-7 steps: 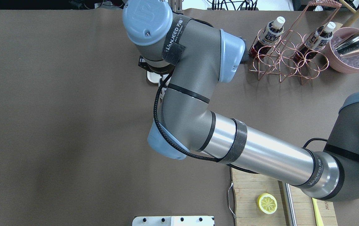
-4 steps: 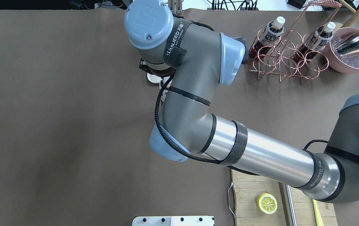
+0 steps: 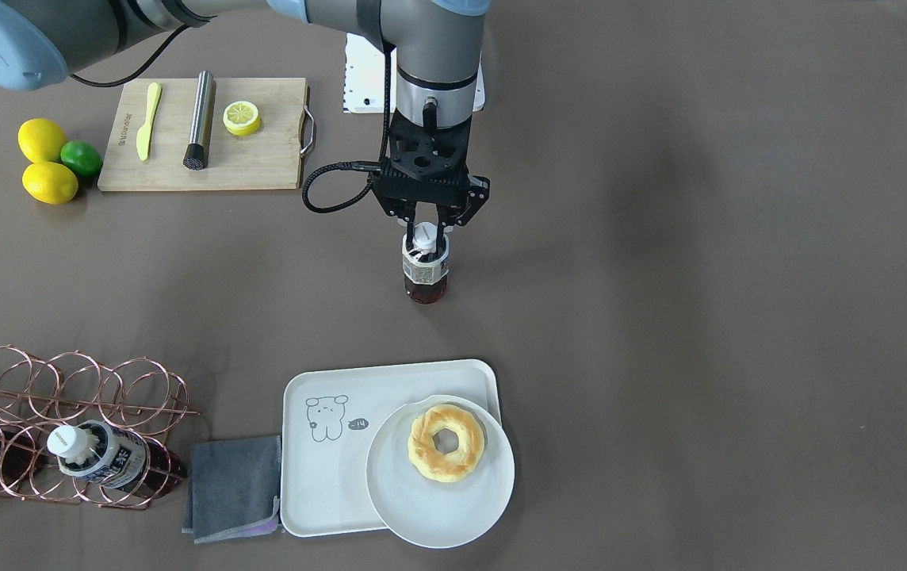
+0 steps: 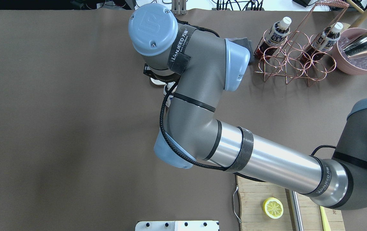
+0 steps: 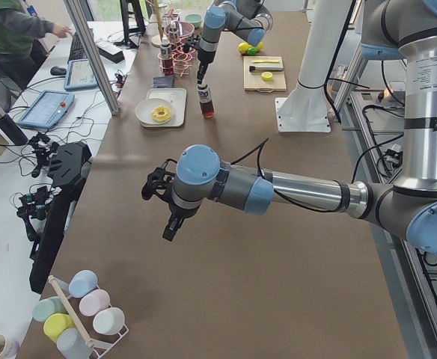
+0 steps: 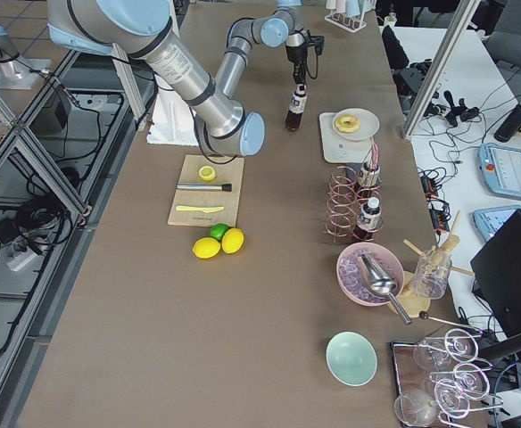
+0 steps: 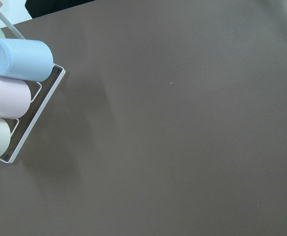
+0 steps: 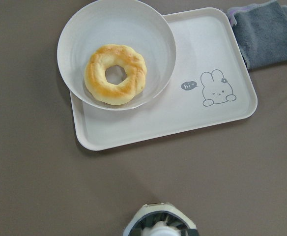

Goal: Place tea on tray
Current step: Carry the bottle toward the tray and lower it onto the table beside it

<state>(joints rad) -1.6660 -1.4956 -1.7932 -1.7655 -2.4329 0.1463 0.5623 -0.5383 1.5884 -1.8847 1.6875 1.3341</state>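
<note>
My right gripper (image 3: 425, 235) is shut on the white cap of a tea bottle (image 3: 426, 274), which stays upright over the brown table, between the robot and the tray. I cannot tell whether its base touches the table. The off-white tray (image 3: 327, 476) lies beyond it and carries a white plate (image 3: 422, 523) with a doughnut (image 3: 445, 442). In the right wrist view the bottle's cap (image 8: 160, 227) sits at the bottom edge, short of the tray (image 8: 183, 113). My left gripper (image 5: 167, 224) hangs over bare table far away; I cannot tell if it is open.
A copper wire rack (image 3: 65, 396) holds two more tea bottles (image 3: 97, 460). A grey cloth (image 3: 235, 488) lies against the tray. A cutting board (image 3: 263, 159) with a lemon half, lemons and a lime (image 3: 80, 157), a pink ice bowl (image 4: 360, 51), and a cup rack (image 7: 15, 98).
The right arm's wrist and elbow have shifted slightly right and down in the overhead view. Less of the tray shows under the wrist. Nothing else moved.
</note>
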